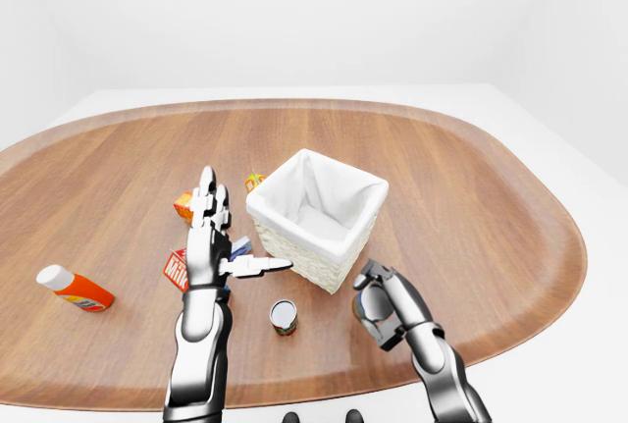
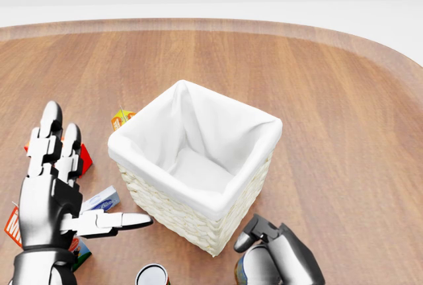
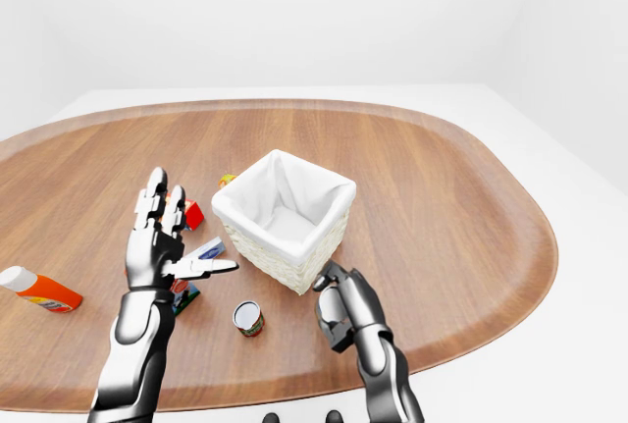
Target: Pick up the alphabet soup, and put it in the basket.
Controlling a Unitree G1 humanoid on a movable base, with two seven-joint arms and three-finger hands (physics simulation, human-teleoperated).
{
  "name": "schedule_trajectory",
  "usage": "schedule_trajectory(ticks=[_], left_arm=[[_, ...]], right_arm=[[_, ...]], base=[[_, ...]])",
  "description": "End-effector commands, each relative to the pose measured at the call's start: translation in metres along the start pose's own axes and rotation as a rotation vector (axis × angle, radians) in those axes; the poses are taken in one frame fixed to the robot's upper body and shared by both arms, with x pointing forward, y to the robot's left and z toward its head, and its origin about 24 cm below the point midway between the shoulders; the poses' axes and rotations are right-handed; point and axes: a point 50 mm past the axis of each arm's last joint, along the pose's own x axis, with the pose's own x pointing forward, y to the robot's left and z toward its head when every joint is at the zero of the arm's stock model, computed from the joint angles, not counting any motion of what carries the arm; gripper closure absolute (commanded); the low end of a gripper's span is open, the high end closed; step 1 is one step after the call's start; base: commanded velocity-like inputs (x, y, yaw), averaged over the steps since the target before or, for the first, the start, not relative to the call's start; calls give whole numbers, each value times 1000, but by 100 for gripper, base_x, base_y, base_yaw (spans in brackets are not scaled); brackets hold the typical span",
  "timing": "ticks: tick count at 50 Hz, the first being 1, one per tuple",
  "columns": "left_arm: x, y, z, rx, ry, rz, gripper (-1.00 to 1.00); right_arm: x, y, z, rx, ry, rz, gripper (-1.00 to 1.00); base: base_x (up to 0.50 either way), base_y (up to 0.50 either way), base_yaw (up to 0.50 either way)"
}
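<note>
Curling its fingers round a can, the right hand holds what seems to be the alphabet soup just below the basket in the head view. Open and upright, the left hand stands left of the basket, above small boxes. Another can stands between the arms; an orange bottle lies far left on the table.

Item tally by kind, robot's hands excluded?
basket: 1
standing can: 1
held item in right hand, apparently a can: 1
orange bottle: 1
small boxes: 5 (red box, yellow box, blue-white box, milk carton, dark green-blue box)
Total: 9
</note>
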Motion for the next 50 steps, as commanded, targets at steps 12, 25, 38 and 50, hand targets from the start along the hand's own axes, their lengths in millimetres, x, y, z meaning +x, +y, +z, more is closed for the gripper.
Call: schedule_trajectory(ticks=[12,25,38,50], left_arm=[[0,0,-2,1,7,0,-100],[0,0,-3,3,11,0,-100],[0,0,-2,3,8,1,-100],[0,0,-3,4,11,2,-100]], right_arm=[[-14,-34,33,5,-149,-83,100],[-26,-50,53,-18,-237,-121,100],[-38,-59,68,-52,-298,-146,100],[-50,-67,88,-93,-379,-178,100]], base=[[0,0,0],[0,0,0],[0,0,0],[0,0,0]])
